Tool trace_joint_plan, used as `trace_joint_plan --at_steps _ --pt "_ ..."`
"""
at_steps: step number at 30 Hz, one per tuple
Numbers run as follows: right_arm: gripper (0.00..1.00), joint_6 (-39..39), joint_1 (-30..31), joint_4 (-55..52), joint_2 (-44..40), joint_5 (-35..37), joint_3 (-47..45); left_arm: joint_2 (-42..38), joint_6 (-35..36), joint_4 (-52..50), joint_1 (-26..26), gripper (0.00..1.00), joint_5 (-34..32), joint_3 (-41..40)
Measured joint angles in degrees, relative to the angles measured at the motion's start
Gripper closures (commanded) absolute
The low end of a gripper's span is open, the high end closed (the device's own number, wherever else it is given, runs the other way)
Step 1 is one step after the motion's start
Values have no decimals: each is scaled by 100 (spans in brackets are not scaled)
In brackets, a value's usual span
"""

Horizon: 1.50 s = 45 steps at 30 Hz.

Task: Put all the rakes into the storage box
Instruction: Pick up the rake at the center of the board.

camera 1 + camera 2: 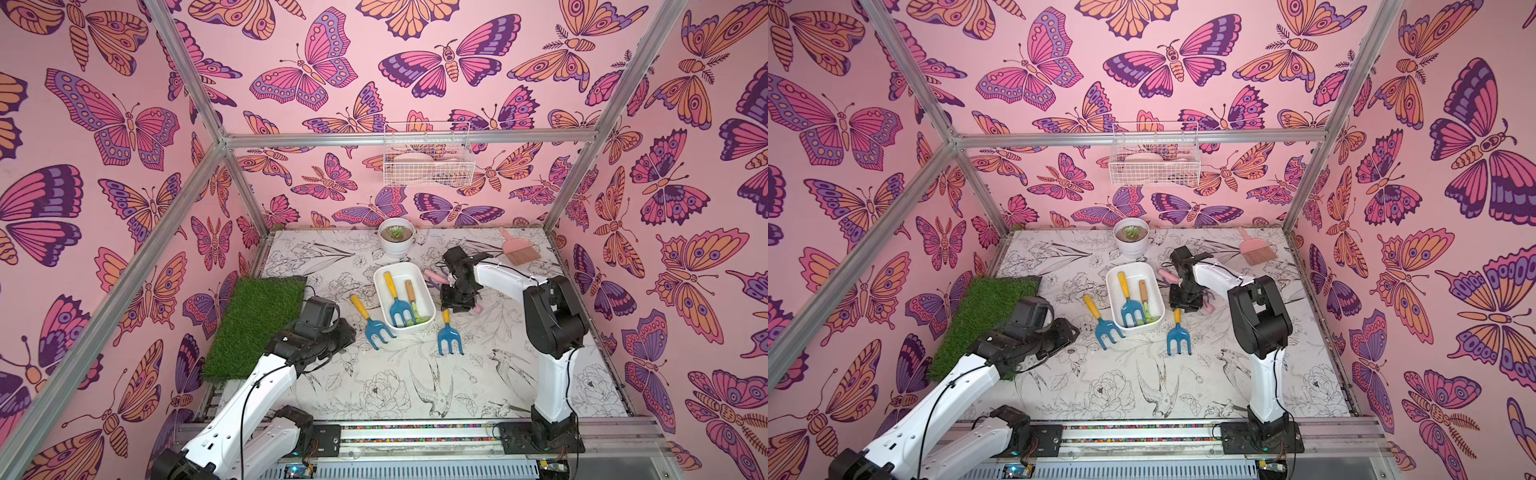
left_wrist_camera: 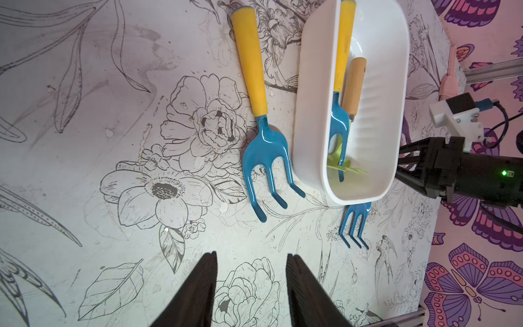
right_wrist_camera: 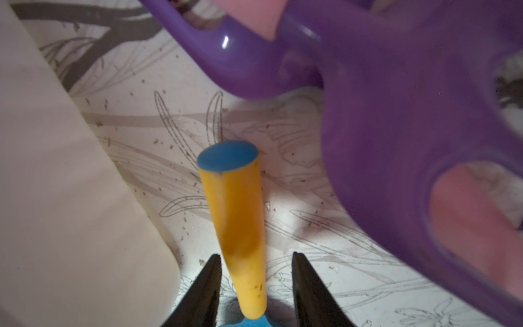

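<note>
Right end effector (image 3: 255,254) straddles the yellow handle of the blue rake (image 3: 235,215), jaws narrowly apart and not yet pinching, evidently lined up to lift it off the tabletop (image 1: 374,374) into the storage box (image 1: 409,272) just beside it, on the box's right-edge side.

Storage box (image 1: 409,272): shallow white rounded tub, partly filled, shown at frame centre. Rake (image 1: 448,332): blue three-tined head, yellow handle, laid flat just right of it.
</note>
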Motion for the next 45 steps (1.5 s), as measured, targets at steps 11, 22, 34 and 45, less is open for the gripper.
trace_joint_plan --at_steps 11,22,34,45 --pt "72 -74 101 9 227 164 125 -66 -81 9 31 55 2 -11" --pt "100 -151 111 81 39 317 -136 -109 -85 26 37 54 4 -11" --pt "100 -603 111 -63 -1119 627 -741 195 -81 304 66 56 166 -9" --pt "100 -1290 114 -557 -1244 754 4 422 -83 557 66 57 391 2"
